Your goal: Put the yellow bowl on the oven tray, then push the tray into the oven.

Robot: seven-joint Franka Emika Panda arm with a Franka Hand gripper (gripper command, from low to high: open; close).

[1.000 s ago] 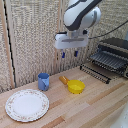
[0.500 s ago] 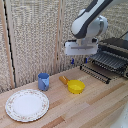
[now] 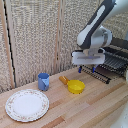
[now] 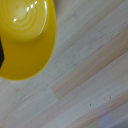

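- Your claw (image 3: 86, 69) hangs above the counter (image 3: 100, 107), clear of the dish (image 3: 76, 86); its blue tips look spread, pinching nothing.
- The dish sits at frame centre, just beside an orange piece (image 3: 63, 79), lower left of the claw and apart from it.
- Risk: descend off-centre and a tip could strike the rim, tipping or skidding the shallow dish into the orange piece.
- The rack (image 3: 111, 65) sits right, behind the claw; swing wide and you may clip it.

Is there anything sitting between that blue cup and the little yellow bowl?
Yes. In the exterior view a small orange oblong piece lies between the blue cup and the yellow dish, close against the dish.
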